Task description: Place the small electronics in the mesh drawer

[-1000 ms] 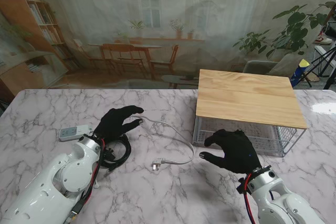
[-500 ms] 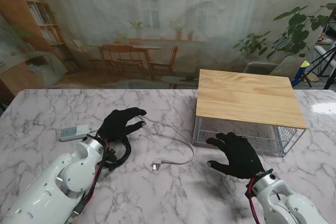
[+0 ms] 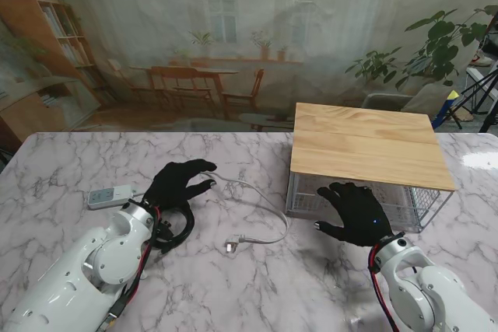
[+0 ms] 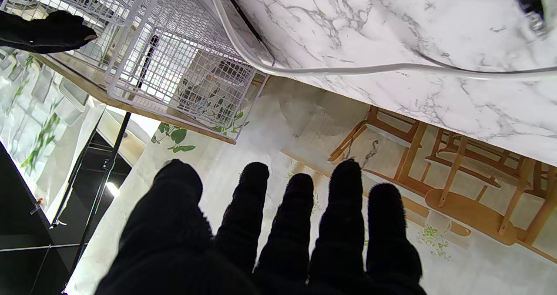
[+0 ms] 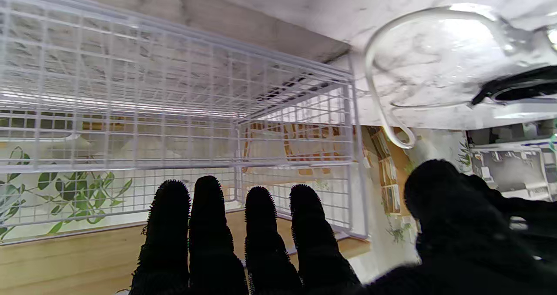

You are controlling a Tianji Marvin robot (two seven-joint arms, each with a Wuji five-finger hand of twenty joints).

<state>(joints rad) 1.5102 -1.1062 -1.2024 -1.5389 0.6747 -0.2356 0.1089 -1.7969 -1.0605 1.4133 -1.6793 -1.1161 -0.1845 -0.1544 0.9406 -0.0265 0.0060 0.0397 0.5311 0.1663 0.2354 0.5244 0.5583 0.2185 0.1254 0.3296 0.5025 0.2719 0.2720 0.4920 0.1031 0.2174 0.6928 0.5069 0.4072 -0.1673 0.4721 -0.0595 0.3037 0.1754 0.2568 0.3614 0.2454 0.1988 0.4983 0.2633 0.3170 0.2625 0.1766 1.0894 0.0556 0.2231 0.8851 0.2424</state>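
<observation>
A white wire mesh drawer (image 3: 358, 200) sits under a wooden top (image 3: 366, 144) at the right; its mesh front (image 5: 130, 125) fills the right wrist view. My right hand (image 3: 356, 212) hovers open right at the drawer's front, fingers spread and holding nothing. A white cable (image 3: 261, 211) with a plug (image 3: 231, 246) lies in the table's middle, also seen as the cable (image 4: 348, 68). My left hand (image 3: 180, 183) rests open over the cable's far left end. A black cable coil (image 3: 175, 227) lies beside my left wrist. A white power adapter (image 3: 109, 195) lies farther left.
The marble table (image 3: 257, 285) extends around both arms. A printed backdrop hangs beyond the table's far edge, with a plant at the far right.
My right hand has moved away from me and to the right, from above the table in front of the drawer down to the drawer's front. My left hand barely moved.
</observation>
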